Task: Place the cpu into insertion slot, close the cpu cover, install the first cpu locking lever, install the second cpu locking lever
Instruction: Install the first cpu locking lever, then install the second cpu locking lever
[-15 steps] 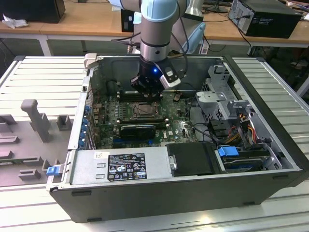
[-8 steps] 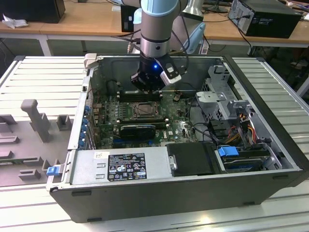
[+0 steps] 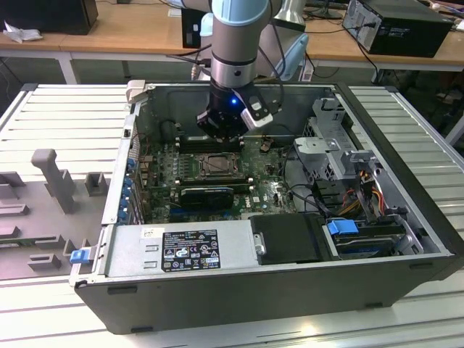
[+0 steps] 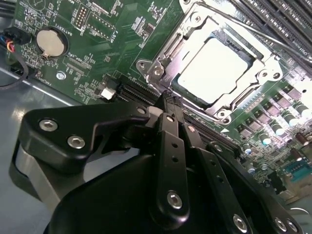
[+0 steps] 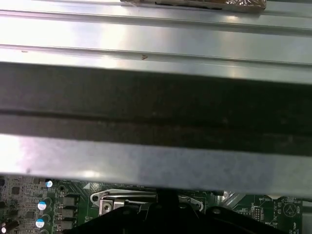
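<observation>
Pale cpu (image 4: 214, 70) seated in the insertion slot (image 4: 163, 56), black tool (image 4: 169, 102) fingertips together just beside it.

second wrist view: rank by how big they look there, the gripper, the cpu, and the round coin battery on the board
Largest to smallest, as they look in the second wrist view:
1. gripper, though it sits right against the camera, so much of that is nearness
2. cpu, seated in the insertion slot
3. coin battery

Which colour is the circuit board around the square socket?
Green; the green circuit board around the square metal-rimmed socket shows best in the second wrist view.
</observation>
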